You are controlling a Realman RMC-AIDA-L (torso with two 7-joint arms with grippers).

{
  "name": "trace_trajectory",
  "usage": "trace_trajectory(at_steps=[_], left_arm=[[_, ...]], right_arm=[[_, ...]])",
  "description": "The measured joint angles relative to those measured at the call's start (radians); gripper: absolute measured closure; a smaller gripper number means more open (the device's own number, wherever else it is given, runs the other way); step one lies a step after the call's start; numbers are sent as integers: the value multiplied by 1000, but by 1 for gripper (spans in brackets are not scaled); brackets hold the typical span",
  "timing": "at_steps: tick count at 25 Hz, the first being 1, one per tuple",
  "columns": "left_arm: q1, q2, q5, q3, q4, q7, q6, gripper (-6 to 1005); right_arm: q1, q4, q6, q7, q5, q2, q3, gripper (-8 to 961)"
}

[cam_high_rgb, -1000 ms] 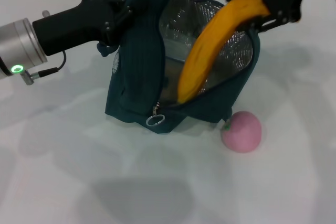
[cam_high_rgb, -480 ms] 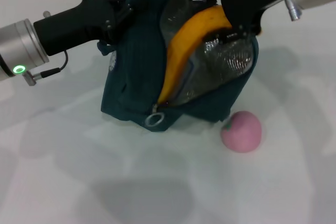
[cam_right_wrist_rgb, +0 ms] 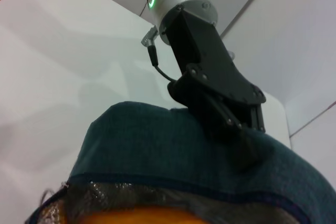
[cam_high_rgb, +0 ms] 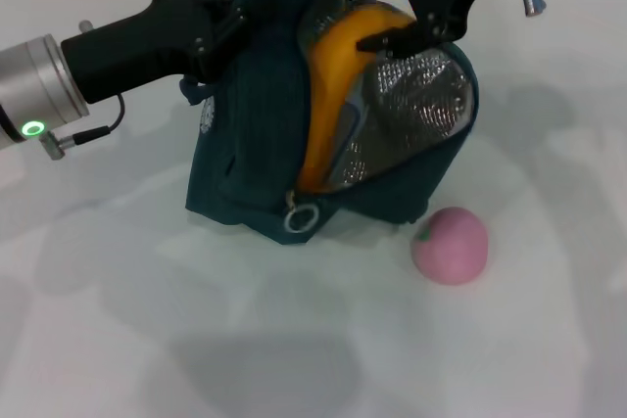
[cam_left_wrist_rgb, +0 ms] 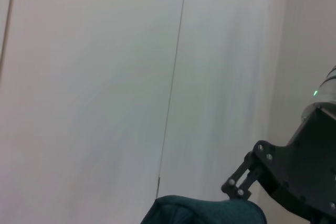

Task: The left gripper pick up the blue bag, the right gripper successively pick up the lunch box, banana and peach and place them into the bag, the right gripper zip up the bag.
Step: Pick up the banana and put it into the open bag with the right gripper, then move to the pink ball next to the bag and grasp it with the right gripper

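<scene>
We saw the dark teal fabric lunch bag (cam_high_rgb: 245, 144) with its silver foil lining (cam_high_rgb: 411, 124) standing on the white table (cam_high_rgb: 196, 340), its mouth open toward the head camera and its zipper ring pull (cam_high_rgb: 301, 219) hanging at the lower front edge. The left gripper (cam_high_rgb: 220, 31), black and jointed on a silver cylindrical wrist with a green light, reached in from the left side of the head view and was clamped on the bag's upper back fabric, holding the top up; the right wrist view showed the same gripper (cam_right_wrist_rgb: 226, 111) pressed into the teal cloth (cam_right_wrist_rgb: 157, 150). The long curved yellow banana (cam_high_rgb: 333, 95) lay inside the bag's opening, running from the top of the mouth down to the zipper end, resting against the foil. The right gripper (cam_high_rgb: 407, 22), black, was at the top of the opening with its fingers opening at the banana's upper end. The round pink peach (cam_high_rgb: 451, 245) with a small green leaf mark sat on the table just beside the bag's lower right corner, apart from both grippers. We could make out the lunch box
</scene>
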Motion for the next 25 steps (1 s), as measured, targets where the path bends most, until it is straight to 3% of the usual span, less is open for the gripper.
trace_trajectory(at_steps=[6,13,15,21,25], left_arm=[[2,3,0,0,0,-3,0,965],[4,4,-8,0,0,-7,0,965],[4,3,-9,0,0,-5,0,964],[5,-4,-14,0,0,8,0,964],[25,-6,-41,0,0,12,-1,965]], right_arm=[[-60,-38,47,1,39,0,8,314],[-320,-138,99,-45,348,-7,110,163],[-413,-112,53,-78,439,-7,150,126],[-609,14,-52,-156,556,-5,159,134],[-647,197,-129,-240,572,-5,165,136]])
